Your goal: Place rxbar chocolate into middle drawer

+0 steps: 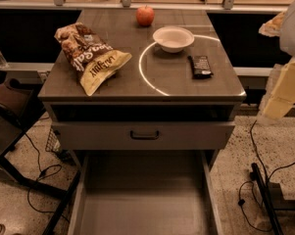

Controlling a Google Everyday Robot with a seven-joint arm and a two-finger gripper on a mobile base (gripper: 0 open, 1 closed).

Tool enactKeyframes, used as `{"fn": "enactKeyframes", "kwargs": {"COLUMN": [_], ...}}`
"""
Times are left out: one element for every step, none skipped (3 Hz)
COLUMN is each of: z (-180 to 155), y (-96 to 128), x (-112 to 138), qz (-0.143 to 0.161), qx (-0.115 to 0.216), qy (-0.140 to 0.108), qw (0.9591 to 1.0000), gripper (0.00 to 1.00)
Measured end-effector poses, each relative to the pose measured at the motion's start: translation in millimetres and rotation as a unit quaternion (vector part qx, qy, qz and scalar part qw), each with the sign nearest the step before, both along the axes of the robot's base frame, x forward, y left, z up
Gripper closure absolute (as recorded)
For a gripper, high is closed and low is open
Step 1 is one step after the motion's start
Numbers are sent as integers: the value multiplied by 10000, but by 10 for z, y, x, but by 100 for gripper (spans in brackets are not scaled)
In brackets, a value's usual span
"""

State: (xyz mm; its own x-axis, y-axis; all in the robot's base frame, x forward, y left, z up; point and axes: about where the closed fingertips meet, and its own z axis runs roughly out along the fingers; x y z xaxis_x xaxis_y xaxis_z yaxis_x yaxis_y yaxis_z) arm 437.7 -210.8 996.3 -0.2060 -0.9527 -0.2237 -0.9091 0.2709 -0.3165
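Note:
The rxbar chocolate [201, 66], a small flat black bar with pale lettering, lies on the right side of the cabinet top [176, 84], just right of the white bowl. The middle drawer [144, 199] is pulled out wide at the bottom of the view, and its bare grey floor holds nothing. My arm comes in at the right edge as pale yellow and white links [284, 87]. The gripper [271, 26] shows only as a tan blurred shape up at the right, off the cabinet's edge and well apart from the bar.
A big brown-and-yellow chip bag [90, 55] lies on the left of the top. A white bowl [173, 38] and a red apple [145, 15] sit toward the back. A closed drawer front with a dark handle [144, 134] sits above the open drawer. Cables and a stand [264, 199] lie on the floor at right.

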Motion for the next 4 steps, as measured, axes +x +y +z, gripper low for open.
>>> {"fn": "enactKeyframes", "kwargs": {"z": [1, -109, -225, -344], "y": [0, 68, 64, -71], "x": [0, 360, 947, 1514], "qz": [0, -392, -1241, -2126], "qx": [0, 507, 1254, 1694], "qy": [-1, -231, -350, -184], "qw": [10000, 9977, 9837, 9622], "gripper": [0, 0, 0, 0]}}
